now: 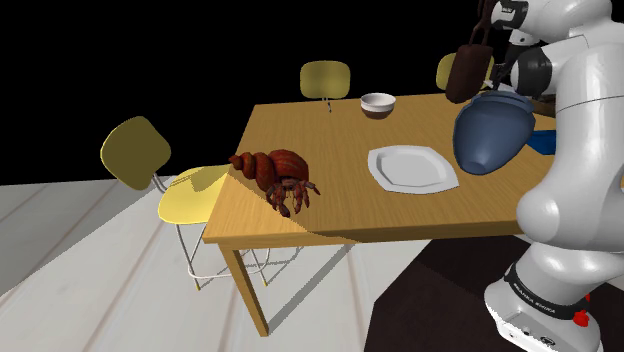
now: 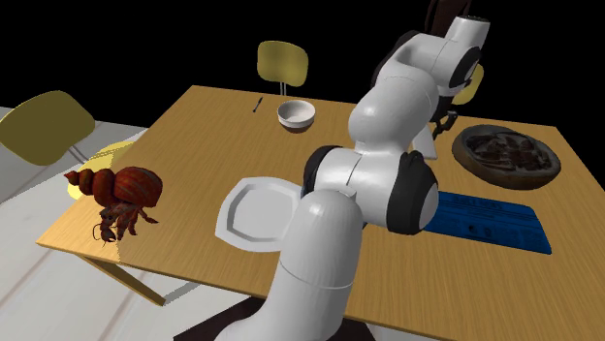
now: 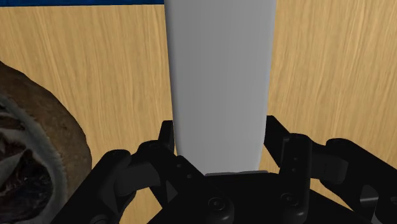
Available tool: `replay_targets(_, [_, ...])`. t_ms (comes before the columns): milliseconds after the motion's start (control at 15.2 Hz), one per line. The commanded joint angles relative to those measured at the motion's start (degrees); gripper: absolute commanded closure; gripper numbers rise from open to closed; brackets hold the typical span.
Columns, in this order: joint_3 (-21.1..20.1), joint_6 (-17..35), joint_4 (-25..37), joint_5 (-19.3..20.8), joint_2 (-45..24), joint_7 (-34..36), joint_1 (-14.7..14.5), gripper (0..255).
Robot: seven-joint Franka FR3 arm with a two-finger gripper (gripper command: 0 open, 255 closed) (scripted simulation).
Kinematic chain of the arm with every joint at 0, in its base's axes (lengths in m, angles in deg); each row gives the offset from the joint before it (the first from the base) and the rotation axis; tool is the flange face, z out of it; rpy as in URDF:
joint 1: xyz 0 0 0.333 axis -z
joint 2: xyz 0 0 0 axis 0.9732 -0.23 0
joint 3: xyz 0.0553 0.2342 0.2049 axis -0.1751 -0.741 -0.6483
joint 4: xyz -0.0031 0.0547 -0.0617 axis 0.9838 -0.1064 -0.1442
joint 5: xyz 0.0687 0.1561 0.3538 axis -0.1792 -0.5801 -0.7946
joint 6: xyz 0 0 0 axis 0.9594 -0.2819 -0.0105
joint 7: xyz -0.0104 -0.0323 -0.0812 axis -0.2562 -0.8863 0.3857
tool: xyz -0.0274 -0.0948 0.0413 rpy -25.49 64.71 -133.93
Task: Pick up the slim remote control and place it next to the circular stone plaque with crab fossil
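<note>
Grey-white remote, plain slim slab, clamped between jaws; brown round plaque near.

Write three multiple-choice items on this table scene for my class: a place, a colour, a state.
1. The red-brown hermit crab figure stands: A) in the white bowl; B) at the wooden table's edge; C) on the white plate.
2. The slim remote control is: A) red; B) green; C) pale grey.
3. The all-black gripper is: A) shut on the remote; B) open above the bowl; C) shut on the plate.
Answers: B, it sits at the edge by the yellow chairs; C, the wrist view shows it grey-white; A, both fingers clasp its sides.
</note>
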Motion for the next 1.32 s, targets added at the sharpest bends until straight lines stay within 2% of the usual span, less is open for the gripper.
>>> replay_targets(0, [0.0, 1.7, -1.9, 0.0, 0.2, -0.2, -0.4, 255])
replay_targets(594, [0.0, 9.0, -10.1, -0.1, 0.8, -1.0, -2.0, 255])
replay_targets(1254, [-0.4, 15.8, -15.9, -0.8, -0.5, -1.7, -2.8, 255])
